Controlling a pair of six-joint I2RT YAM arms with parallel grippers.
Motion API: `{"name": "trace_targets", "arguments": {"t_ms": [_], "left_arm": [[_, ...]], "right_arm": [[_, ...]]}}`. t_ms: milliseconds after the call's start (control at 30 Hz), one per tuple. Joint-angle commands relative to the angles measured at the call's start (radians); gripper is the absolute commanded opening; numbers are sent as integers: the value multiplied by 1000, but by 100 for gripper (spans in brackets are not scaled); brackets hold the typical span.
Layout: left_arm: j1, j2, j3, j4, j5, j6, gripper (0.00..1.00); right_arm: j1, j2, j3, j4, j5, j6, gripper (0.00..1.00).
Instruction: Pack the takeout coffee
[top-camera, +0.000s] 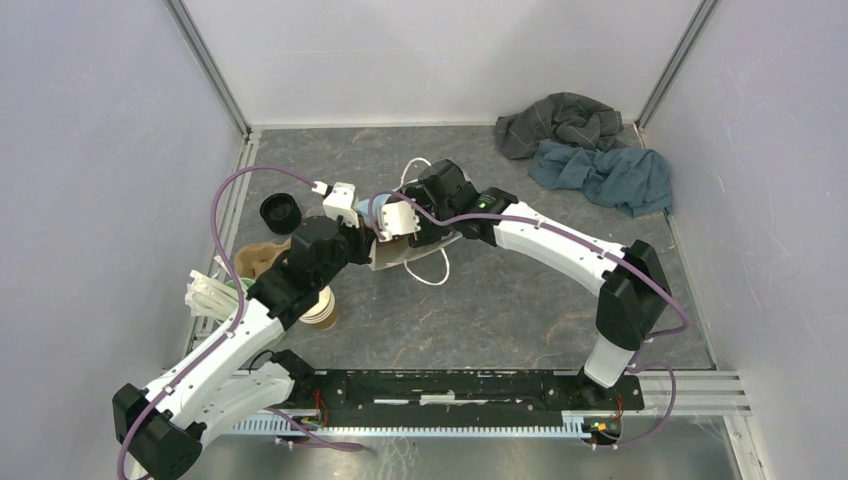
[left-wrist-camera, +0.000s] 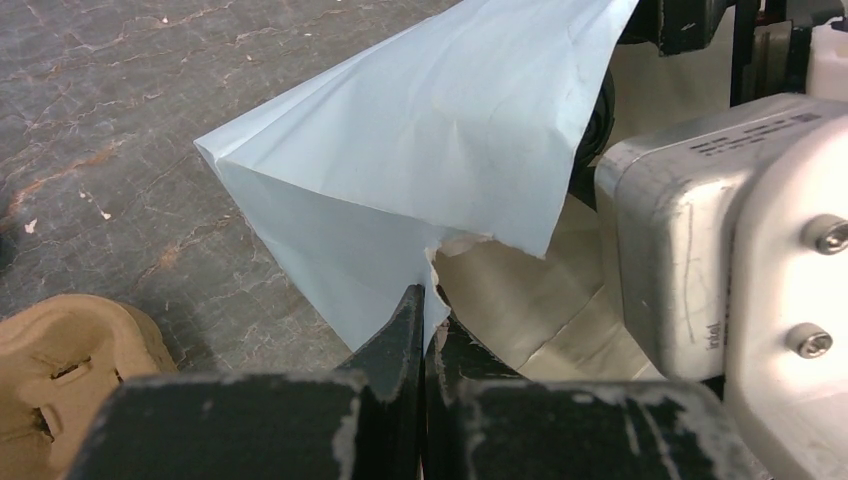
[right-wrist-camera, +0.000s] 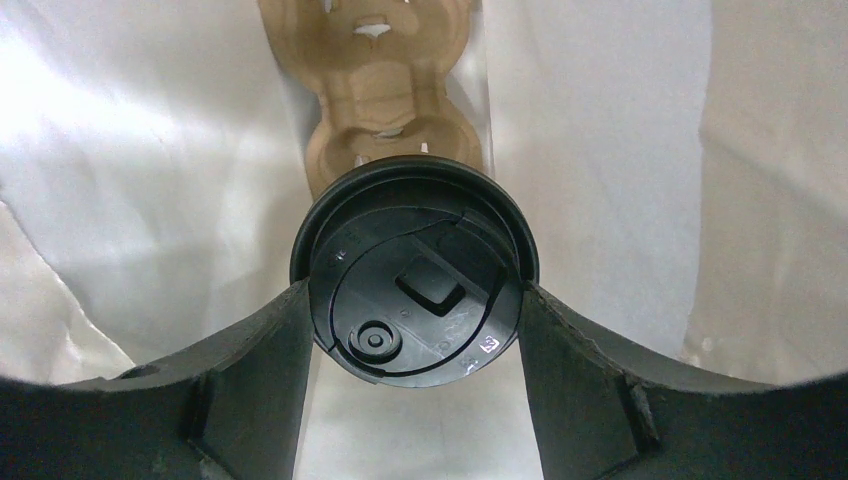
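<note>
Packing under way: my left gripper (left-wrist-camera: 425, 300) has its fingers pinched shut on the torn rim of the pale blue paper bag (left-wrist-camera: 430, 130), lifting that edge so the mouth stays agape for the other arm. My right gripper (right-wrist-camera: 412, 312) is reaching into the bag with the coffee cup (right-wrist-camera: 415, 290) clamped between its fingers, which press on either side at the black lid, so the cup sits inside the bag's white walls and is not yet let go. I judge the hold on the rim is there because the bag would otherwise sag shut over the cup.

Much is out of sight. Only the lid shows in the right wrist view; the cup's brown body is hidden beneath it, and I cannot say whether its base rests on anything. From above, both wrists crowd over the bag and cover its mouth. A brown cardboard cup carrier (right-wrist-camera: 385, 90) appears beyond the lid, though whether it lies in the bag or past it is unclear. The left wrist view cuts off the rest of the bag behind the right arm's camera housing (left-wrist-camera: 680, 230).
</note>
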Motion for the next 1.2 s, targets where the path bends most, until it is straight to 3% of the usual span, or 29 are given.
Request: {"name": "trace_targets", "arguments": {"t_ms": [0,100,400,667,967,1167], "left_arm": [[-2,-13,9,16,8,23,2],[-3,-12,16,12,10,24,2],[-2,-13,19,14,6,22,2],[-7,-16,43,-11,-23,6,2],[-64,-52,56,-68,-31,-12,2],[-64,-39,61,-67,-40,-18,2]], "right_arm": [[-7,26,51,6,47,-29,0],[-7,64,117,-31,5,-58,0],[-43,81,35,31,-79,-183,0],[-40,23,-6,-46,-163,-122,0],[4,-133,-135,-40,-147,-65,0],[3,-136,-156,16,-88,-88,0]]}}
